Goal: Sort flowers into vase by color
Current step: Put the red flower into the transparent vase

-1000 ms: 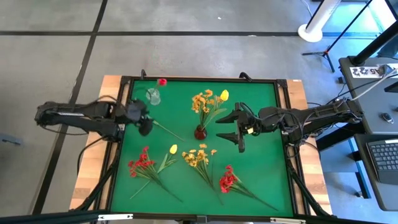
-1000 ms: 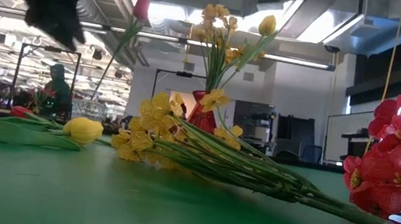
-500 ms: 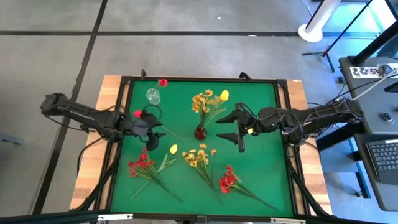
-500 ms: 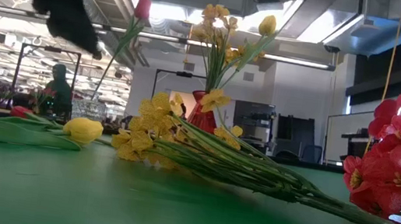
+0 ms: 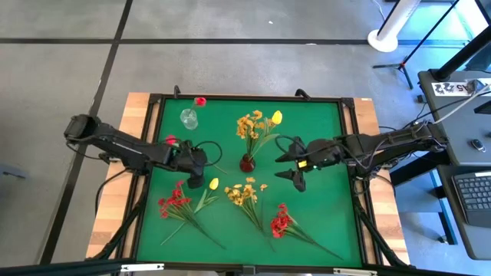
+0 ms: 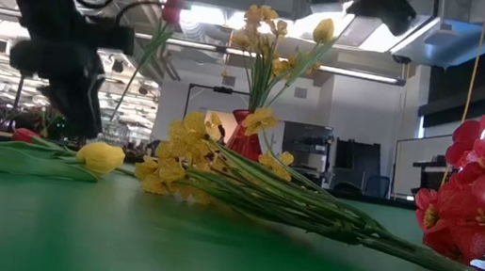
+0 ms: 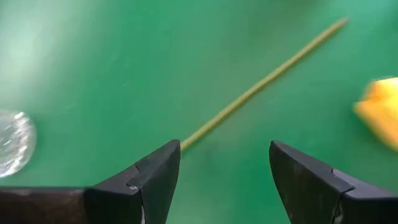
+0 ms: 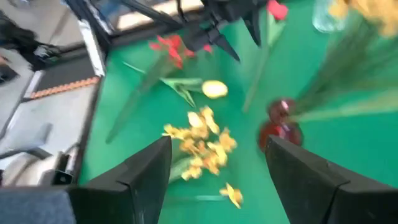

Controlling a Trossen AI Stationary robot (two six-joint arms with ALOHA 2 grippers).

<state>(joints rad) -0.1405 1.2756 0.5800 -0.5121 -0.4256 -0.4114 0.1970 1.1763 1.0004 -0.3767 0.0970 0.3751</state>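
Note:
A red tulip lies on the green mat, its bud [image 5: 170, 140] near the left edge and its thin stem [image 7: 261, 81] running toward the middle. My left gripper [image 5: 196, 181] hangs open, low over that stem, just left of a yellow tulip bud [image 5: 213, 184]; the stem lies on the mat beyond the fingertips, not between the fingers [image 7: 155, 174]. My right gripper [image 5: 285, 166] hovers open, right of the red vase [image 5: 247, 162], which holds yellow flowers [image 5: 257, 123]. A clear vase [image 5: 189, 118] at the far left holds one red tulip [image 5: 200, 100].
Lying on the near half of the mat are a red spray [image 5: 173, 201], a yellow spray [image 5: 244, 192] and another red spray [image 5: 281, 222]. A raised black frame [image 5: 349, 138] edges the mat. Bare mat lies right of my right gripper.
My left gripper has come down and moved toward the table's right and near side, rolling as it went, until it hangs just above the mat beside the yellow tulip. My right gripper has tipped its fingers downward and sunk a little. No flower has moved.

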